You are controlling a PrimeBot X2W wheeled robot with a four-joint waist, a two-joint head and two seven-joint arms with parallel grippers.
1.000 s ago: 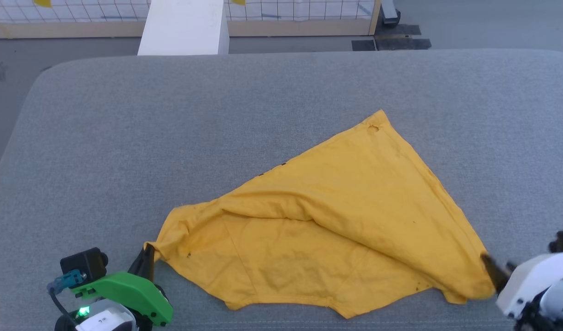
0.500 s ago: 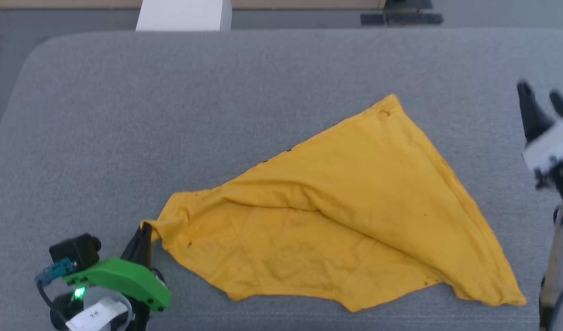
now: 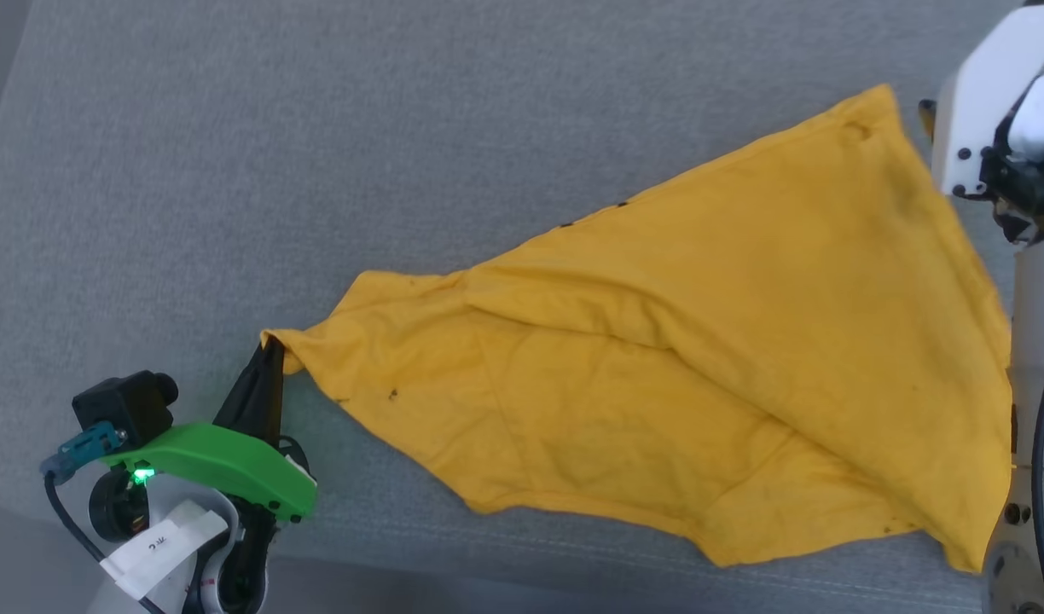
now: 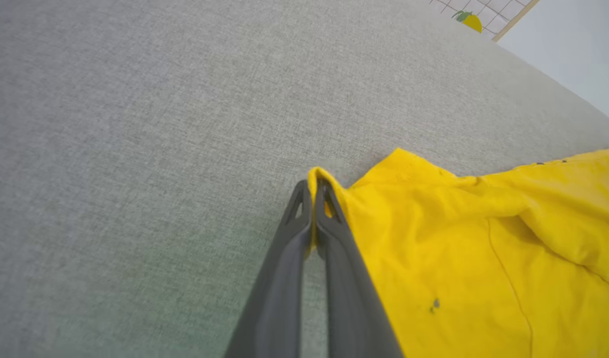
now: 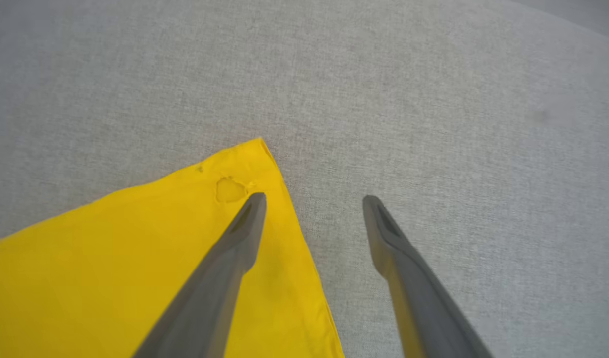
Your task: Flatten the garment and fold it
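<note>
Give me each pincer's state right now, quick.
Left pincer: shut on a corner of the bright yellow cloth T-shirt.
Right pincer: open, holding nothing.

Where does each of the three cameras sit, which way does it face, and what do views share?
Head view: from the head, down at bright yellow T-shirt on grey fabric surface; left gripper lower left, white right arm right.
Left wrist view: along left gripper, shut on a shirt corner.
Right wrist view: along open right gripper, at another corner.
Shared: T-shirt and surface.
</note>
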